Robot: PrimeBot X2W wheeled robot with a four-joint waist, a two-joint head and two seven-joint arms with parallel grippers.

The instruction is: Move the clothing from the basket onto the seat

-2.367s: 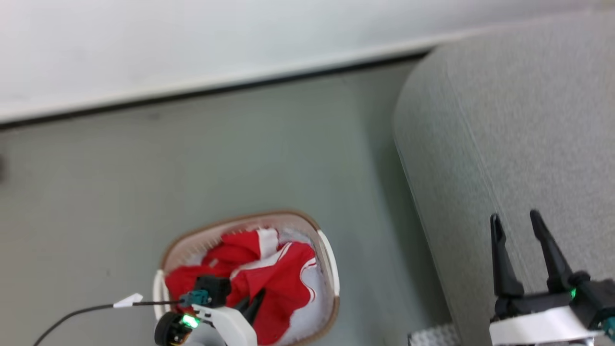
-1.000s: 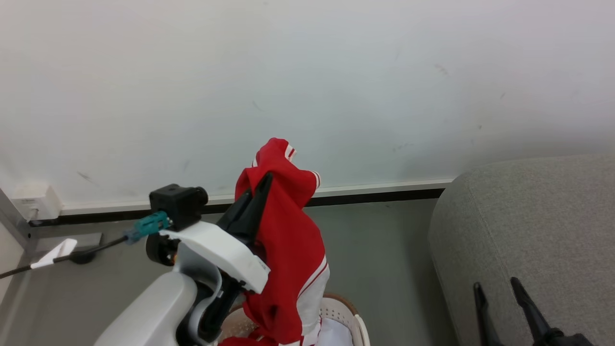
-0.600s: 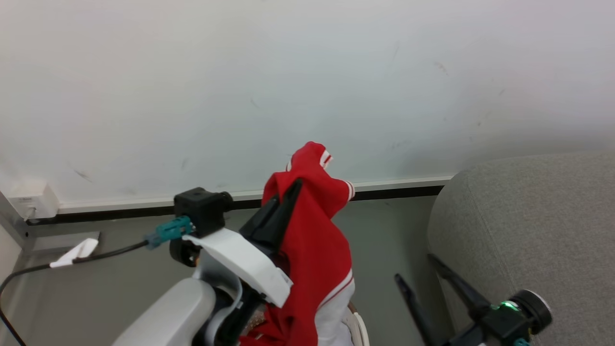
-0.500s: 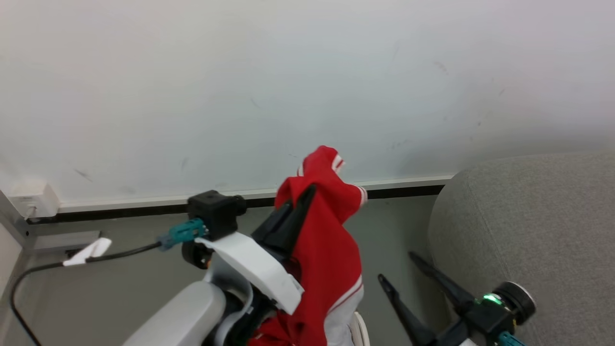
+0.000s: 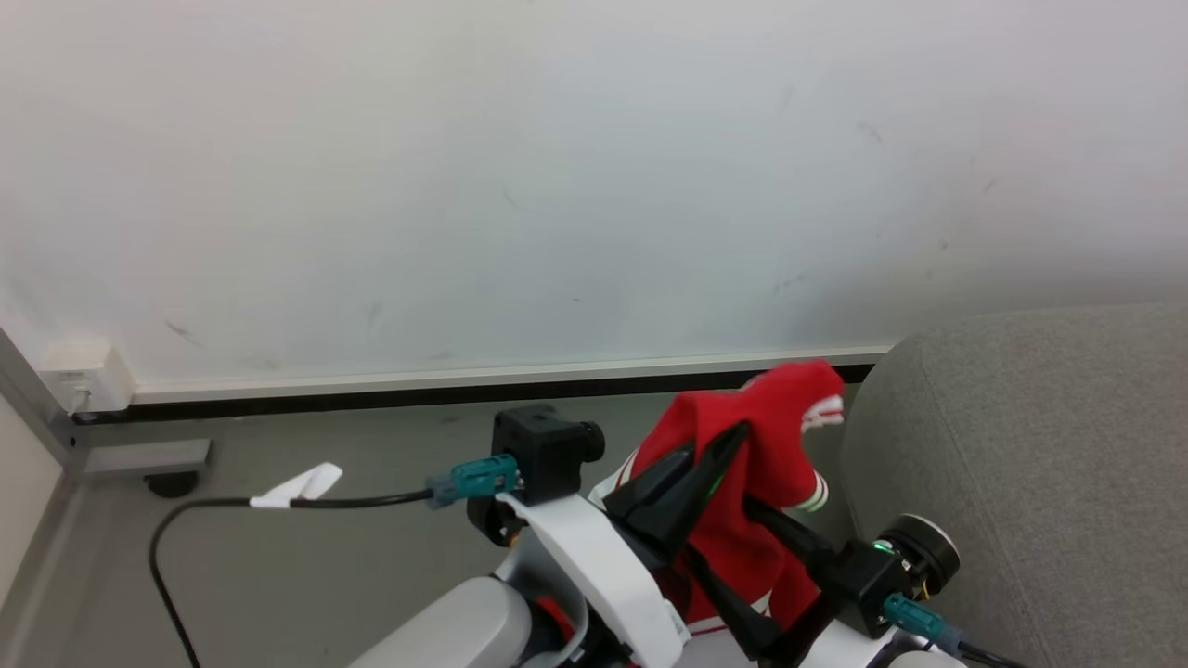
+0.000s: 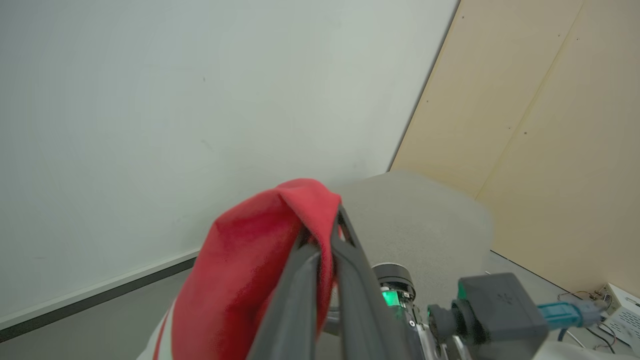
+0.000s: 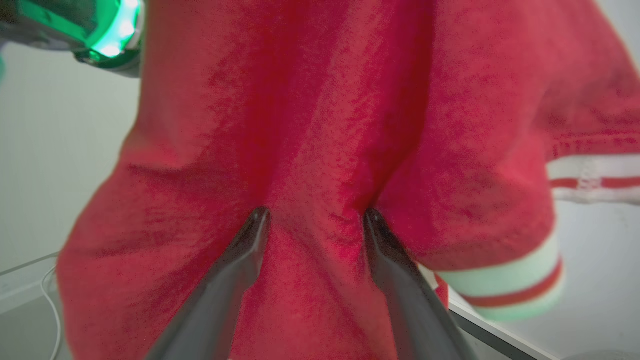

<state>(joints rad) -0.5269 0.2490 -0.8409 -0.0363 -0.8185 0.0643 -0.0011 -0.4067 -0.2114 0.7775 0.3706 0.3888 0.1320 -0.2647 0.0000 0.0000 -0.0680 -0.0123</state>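
My left gripper (image 5: 733,436) is shut on a bunch of the red clothing (image 5: 770,417), which hangs from it just left of the seat's rounded edge. The left wrist view has its fingers (image 6: 305,260) pinched on the red fabric (image 6: 240,260), with the grey seat (image 6: 415,215) behind. My right gripper (image 5: 716,529) reaches in from the lower right, open, against the hanging cloth. In the right wrist view its gripper (image 7: 315,216) has both spread tips pressed into the clothing (image 7: 320,125), and a striped cuff (image 7: 505,285) hangs at the right. The seat (image 5: 1039,464) is light grey. The basket is out of view.
A white wall (image 5: 557,186) with a dark baseboard (image 5: 325,397) runs behind. A black cable (image 5: 186,520) with a white tag (image 5: 297,484) hangs from my left arm above the grey floor at left. A socket box (image 5: 83,376) sits at far left. A beige panel (image 6: 540,125) stands beyond the seat.
My left gripper has carried the clothing right and higher, up to the seat's edge. The right gripper has swung in leftward, and its open fingers now press into the hanging fabric.
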